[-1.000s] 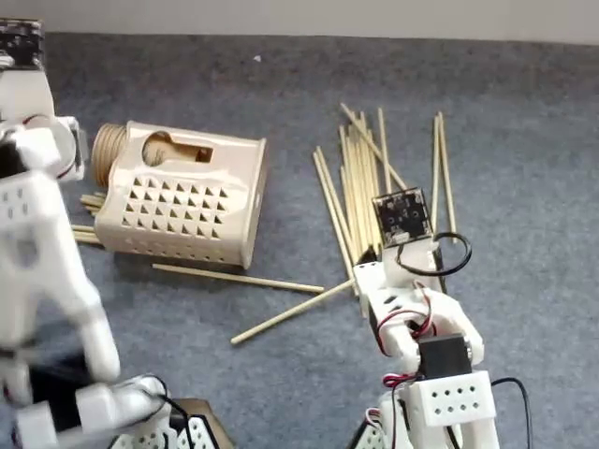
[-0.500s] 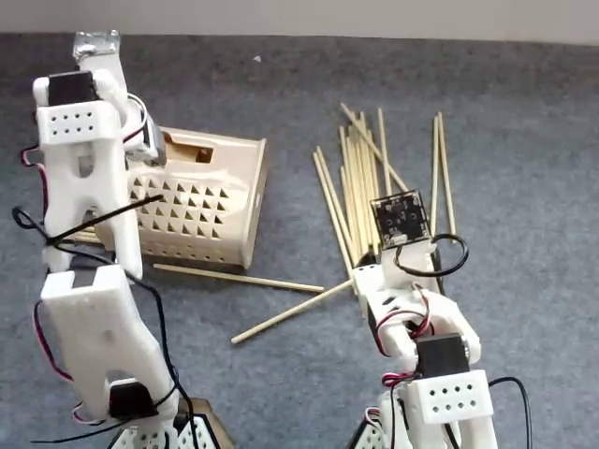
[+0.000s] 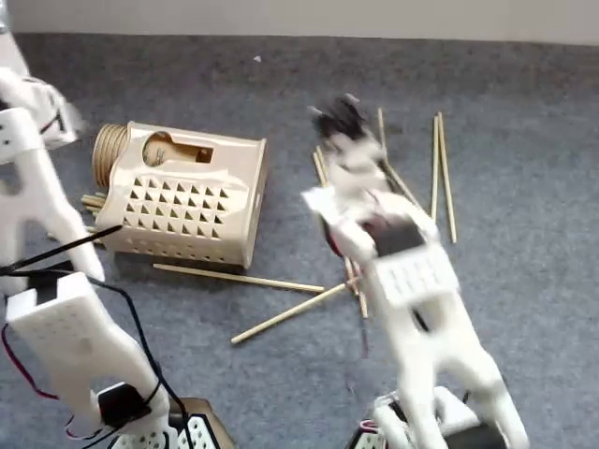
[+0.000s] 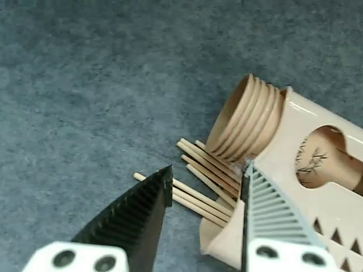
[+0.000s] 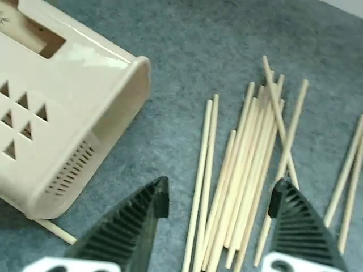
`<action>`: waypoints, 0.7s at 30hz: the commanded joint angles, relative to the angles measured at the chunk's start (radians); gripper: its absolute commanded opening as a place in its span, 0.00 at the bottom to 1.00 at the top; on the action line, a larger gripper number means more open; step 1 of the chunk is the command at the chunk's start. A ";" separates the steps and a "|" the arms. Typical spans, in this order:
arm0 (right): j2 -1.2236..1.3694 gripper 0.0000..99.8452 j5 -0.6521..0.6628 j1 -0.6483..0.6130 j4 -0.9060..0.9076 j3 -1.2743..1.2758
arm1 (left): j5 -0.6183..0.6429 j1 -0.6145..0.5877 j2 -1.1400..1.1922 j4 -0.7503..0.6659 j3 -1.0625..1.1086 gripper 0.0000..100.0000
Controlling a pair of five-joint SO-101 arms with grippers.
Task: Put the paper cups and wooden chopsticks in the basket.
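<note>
Paper cups: a nested stack [image 3: 109, 150] lay on its side, sticking out of the open end of the basket [image 3: 187, 201].
Basket: tipped on its side on the grey carpeted table [image 3: 524, 94], handle hole facing up.
Chopsticks at the basket mouth: a few [image 4: 210, 170] stuck out just beside the cups, partly inside the basket.
Loose chopsticks: a pile [image 5: 244, 164] lay on the table beside the basket's closed end; two more [image 3: 239, 278] lay near the basket's long side.
Left gripper: the left gripper [image 4: 207, 170] hung above the basket's mouth, jaws spread and holding nothing.
Right gripper: the right gripper [image 5: 220, 190] hung over the loose pile, jaws spread wide and empty.
</note>
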 commanded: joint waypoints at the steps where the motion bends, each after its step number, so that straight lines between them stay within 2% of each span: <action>1: 0.302 0.29 -0.002 -0.079 -0.005 -0.305 | -0.066 -0.137 -0.010 0.003 -0.038 0.22; 4: 0.423 0.29 -0.002 -0.097 -0.005 -0.367 | -0.103 -0.225 0.002 -0.046 -0.036 0.22; 9: 0.558 0.29 -0.003 -0.113 -0.013 -0.386 | -0.120 -0.298 0.005 -0.104 -0.031 0.22; 13: 0.608 0.29 -0.008 -0.093 -0.068 -0.377 | -0.120 -0.326 0.005 -0.110 -0.031 0.22; 21: 0.559 0.29 -0.008 -0.116 -0.064 -0.401 | -0.120 -0.325 0.005 -0.110 -0.036 0.22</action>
